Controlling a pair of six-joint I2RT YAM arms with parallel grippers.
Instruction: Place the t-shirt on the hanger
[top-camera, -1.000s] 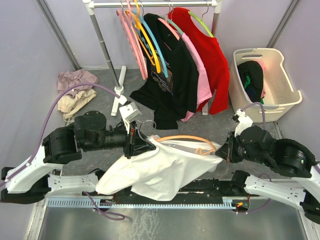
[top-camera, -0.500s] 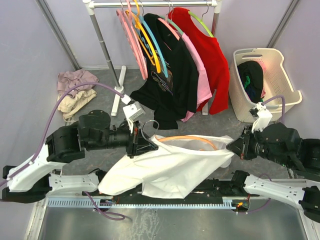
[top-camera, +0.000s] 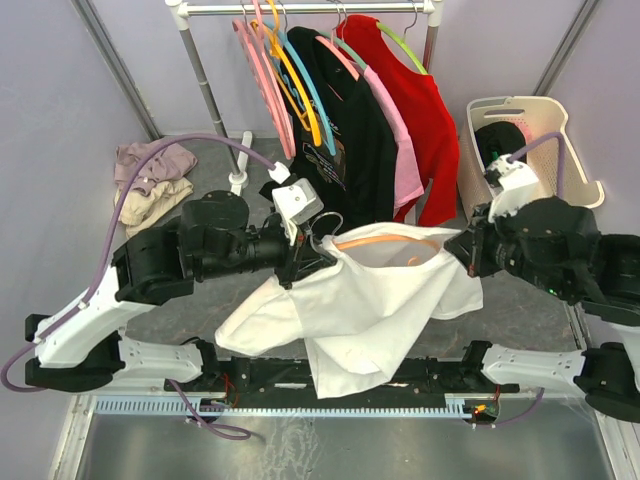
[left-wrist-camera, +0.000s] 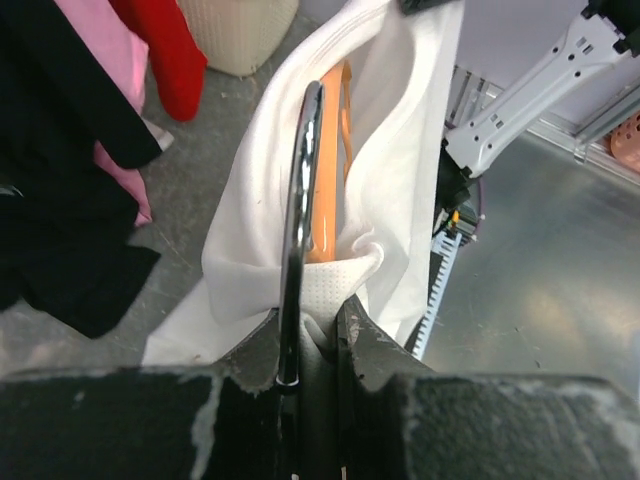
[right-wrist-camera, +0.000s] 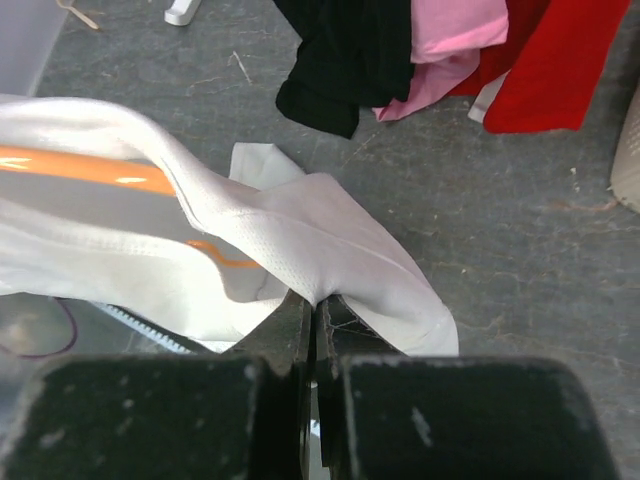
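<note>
The white t-shirt (top-camera: 370, 300) hangs stretched in the air between both grippers, with the thin orange hanger (top-camera: 375, 240) inside its upper opening. My left gripper (top-camera: 308, 258) is shut on the t-shirt's left edge; the hanger's metal hook (left-wrist-camera: 300, 200) runs beside its jaws, and white cloth (left-wrist-camera: 250, 250) and the orange arch (left-wrist-camera: 330, 210) show there. My right gripper (top-camera: 468, 250) is shut on a fold of the t-shirt (right-wrist-camera: 320, 250); the orange hanger (right-wrist-camera: 90, 168) shows inside the cloth.
A rack (top-camera: 210, 90) at the back holds pink, black and red shirts and coloured hangers. A cream laundry basket (top-camera: 540, 170) stands at the right. A heap of clothes (top-camera: 150, 180) lies at the left. A metal tray edge (top-camera: 300, 405) runs along the front.
Both grippers have risen and moved toward the rack, lifting the t-shirt and hanger. The t-shirt now hangs higher and bunches more below.
</note>
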